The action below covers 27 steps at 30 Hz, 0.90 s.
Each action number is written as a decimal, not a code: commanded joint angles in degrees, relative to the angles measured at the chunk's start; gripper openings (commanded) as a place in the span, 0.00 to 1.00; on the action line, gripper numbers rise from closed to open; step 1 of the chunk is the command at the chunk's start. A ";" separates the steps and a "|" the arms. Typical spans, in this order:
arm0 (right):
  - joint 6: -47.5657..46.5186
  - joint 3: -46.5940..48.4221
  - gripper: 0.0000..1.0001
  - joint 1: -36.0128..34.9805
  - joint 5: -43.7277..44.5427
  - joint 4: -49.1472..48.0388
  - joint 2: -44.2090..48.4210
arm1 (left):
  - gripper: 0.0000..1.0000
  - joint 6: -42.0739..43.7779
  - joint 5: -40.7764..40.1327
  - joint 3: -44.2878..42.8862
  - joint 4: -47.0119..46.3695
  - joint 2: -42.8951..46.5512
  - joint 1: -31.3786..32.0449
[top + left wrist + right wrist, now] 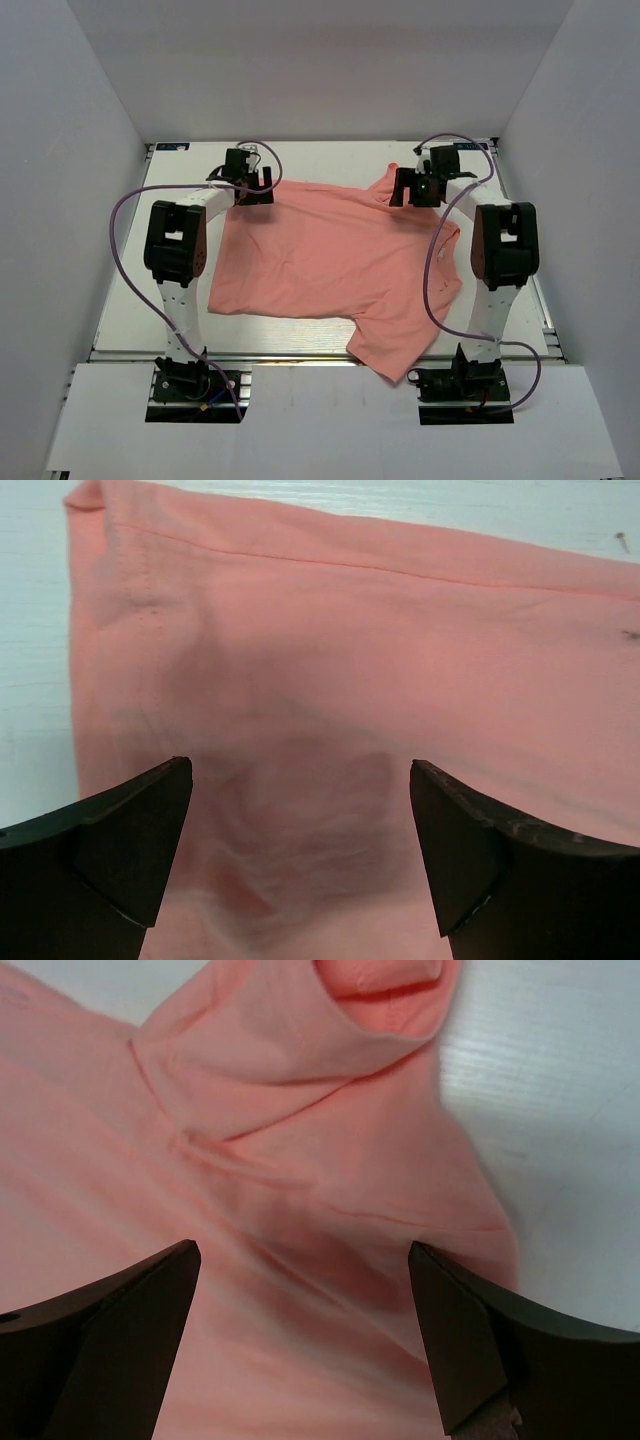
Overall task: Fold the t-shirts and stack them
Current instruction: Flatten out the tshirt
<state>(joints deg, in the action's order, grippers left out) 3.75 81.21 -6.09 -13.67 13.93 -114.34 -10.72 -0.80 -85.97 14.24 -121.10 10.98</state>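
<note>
Well — left jaws and right jaws both gape wide, empty — over the t-shirt point(330, 255).

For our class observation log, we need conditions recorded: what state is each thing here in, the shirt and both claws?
t-shirt: spread out, unfolded, rumpled at near right.
left claw: open, over the shirt's hemmed corner.
right claw: open, over a sleeve.

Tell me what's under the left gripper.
The salmon t-shirt, near its hemmed corner, lies beneath the open left gripper. White table shows beside it; anything under the cloth is hidden.
</note>
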 commanded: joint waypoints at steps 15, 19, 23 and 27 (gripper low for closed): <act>5.30 43.67 0.90 1.95 5.94 16.56 -30.93 | 1.00 -0.17 -1.93 -26.15 10.89 -19.42 -1.40; 5.75 45.63 0.90 3.36 2.79 11.74 -31.56 | 1.00 -0.18 1.57 -34.08 13.28 -24.79 -2.02; 3.90 45.52 0.90 3.28 -0.39 3.22 -29.45 | 1.00 -0.18 4.13 -36.18 10.28 -24.80 -2.02; 1.09 48.96 0.90 2.75 -2.67 5.57 -26.13 | 1.00 0.35 5.36 -39.18 11.24 -20.86 -2.02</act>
<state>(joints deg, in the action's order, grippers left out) 7.42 126.45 -2.96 -13.08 21.10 -144.84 -10.09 1.10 -122.21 22.87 -144.18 9.02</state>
